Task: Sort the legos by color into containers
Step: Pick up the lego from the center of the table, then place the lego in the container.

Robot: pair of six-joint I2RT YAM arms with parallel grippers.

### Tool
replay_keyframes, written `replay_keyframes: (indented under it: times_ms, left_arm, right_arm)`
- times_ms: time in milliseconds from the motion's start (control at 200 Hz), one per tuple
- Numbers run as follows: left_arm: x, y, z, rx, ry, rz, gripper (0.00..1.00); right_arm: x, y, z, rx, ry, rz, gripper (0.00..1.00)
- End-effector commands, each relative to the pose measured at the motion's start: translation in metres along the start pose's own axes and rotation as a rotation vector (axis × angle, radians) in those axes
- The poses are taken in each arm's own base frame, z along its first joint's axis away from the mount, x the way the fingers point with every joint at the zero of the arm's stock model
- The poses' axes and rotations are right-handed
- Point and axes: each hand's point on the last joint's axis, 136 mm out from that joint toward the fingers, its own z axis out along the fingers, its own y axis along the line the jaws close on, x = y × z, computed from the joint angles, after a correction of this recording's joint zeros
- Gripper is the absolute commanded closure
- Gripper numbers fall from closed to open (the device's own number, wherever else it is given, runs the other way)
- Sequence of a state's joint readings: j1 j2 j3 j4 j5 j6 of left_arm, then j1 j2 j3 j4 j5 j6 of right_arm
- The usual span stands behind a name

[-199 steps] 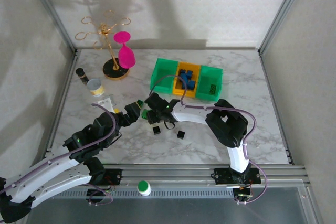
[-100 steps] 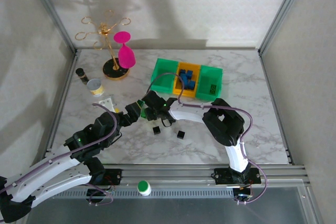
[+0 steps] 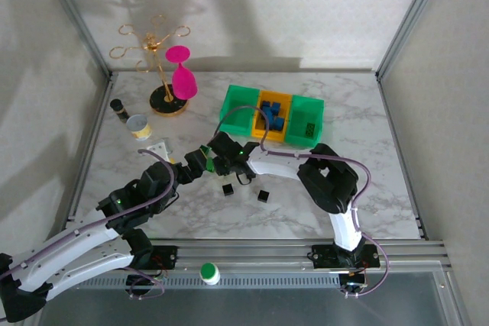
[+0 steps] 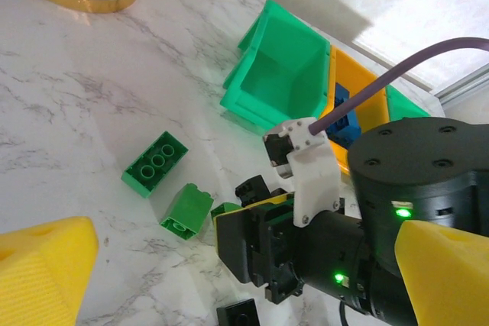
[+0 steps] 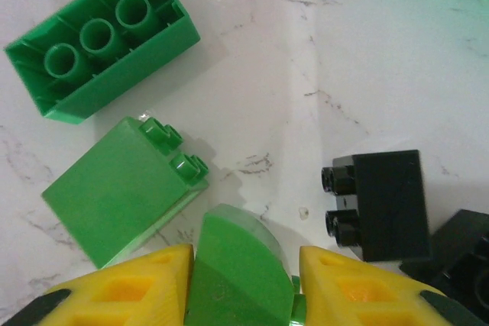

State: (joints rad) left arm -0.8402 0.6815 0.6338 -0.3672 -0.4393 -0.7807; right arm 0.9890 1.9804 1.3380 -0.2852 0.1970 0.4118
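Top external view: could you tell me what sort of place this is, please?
Likely a robot test cell: a marble-look table enclosed by aluminium framing, with left arm and right arm bolted at its near edge.

A white marble table [image 3: 367, 181] fills the middle. Pale walls [image 3: 306, 5] close it at 9, 12 and 3 o'clock, with metal posts [image 3: 75, 17] in the far corners. A metal rail [image 3: 405, 248] edges 6 o'clock. Soft shadows fall at 12 o'clock.
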Motion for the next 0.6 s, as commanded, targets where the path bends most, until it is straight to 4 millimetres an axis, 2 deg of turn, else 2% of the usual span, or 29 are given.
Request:
replay_keyframes:
  times_ms: [0,110,275,476,501,596]
  left_arm:
    - [-0.018,-0.008,-0.006,0.018,-0.042,-0.003,0.00]
    - [-0.022,-0.012,-0.007,0.023,-0.049,0.002,0.00]
    - [-0.025,-0.020,-0.005,0.039,-0.052,0.016,0.00]
    - [-0.021,-0.037,0.005,0.072,-0.022,0.041,0.00]
    - [-0.021,-0.039,0.006,0.078,-0.020,0.042,0.00]
    - [-0.019,-0.047,0.011,0.090,-0.007,0.060,0.00]
  right_arm:
    - [-0.016,-0.003,-0.037,-0.022,-0.054,0.041,0.61]
    - [-0.026,-0.020,-0.061,-0.020,-0.090,0.096,0.61]
    - [-0.043,-0.065,-0.097,0.024,-0.152,0.189,0.60]
    - [-0.047,-0.142,-0.125,0.147,-0.184,0.319,0.59]
    - [-0.047,-0.161,-0.129,0.176,-0.193,0.354,0.59]
    - [-0.042,-0.205,-0.137,0.247,-0.210,0.433,0.59]
